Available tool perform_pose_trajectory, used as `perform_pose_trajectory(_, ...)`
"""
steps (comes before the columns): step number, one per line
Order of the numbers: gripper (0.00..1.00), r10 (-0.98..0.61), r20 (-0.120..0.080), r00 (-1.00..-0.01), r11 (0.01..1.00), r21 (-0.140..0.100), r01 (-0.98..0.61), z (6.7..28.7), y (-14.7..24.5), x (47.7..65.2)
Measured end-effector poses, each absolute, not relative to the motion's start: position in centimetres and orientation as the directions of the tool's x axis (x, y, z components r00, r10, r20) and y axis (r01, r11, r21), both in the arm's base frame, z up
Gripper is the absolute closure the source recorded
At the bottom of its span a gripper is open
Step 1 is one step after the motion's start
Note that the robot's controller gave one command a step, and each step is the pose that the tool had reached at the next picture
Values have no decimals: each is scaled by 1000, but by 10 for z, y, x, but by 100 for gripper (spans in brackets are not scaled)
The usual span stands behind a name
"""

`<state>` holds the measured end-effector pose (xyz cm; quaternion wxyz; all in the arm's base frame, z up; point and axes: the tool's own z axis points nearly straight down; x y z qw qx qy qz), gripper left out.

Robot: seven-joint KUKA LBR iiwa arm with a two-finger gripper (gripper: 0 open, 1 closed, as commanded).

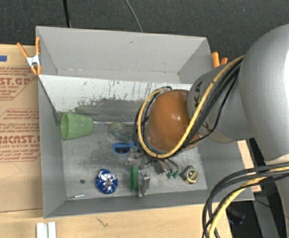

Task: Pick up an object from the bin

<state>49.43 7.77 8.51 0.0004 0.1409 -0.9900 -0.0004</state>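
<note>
- Green stick-shaped piece [133, 178]: at the middle of the bin's [80, 157] front edge, just beside the gripper [142, 178].
- Gripper: down low beside it; spread or closed, cannot tell.
- Neighbours: blue clip [122, 148] behind, blue-white ball [106, 181] leftward, round brass piece [190, 174] rightward.
- Risk: an off-centre grip probably lets the narrow piece slip or tip.

Red print on the cardboard sheet [11, 117] at the view's left: cut-off "…CAST.G…" above, "…CAST ACRYLIC SHEE…" lower down; the smaller lines are illegible.
</note>
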Motion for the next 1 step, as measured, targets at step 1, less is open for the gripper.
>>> perform_pose_trajectory(1, 100, -549, -8, -835, 836, -4, -549, 221, 54, 510)
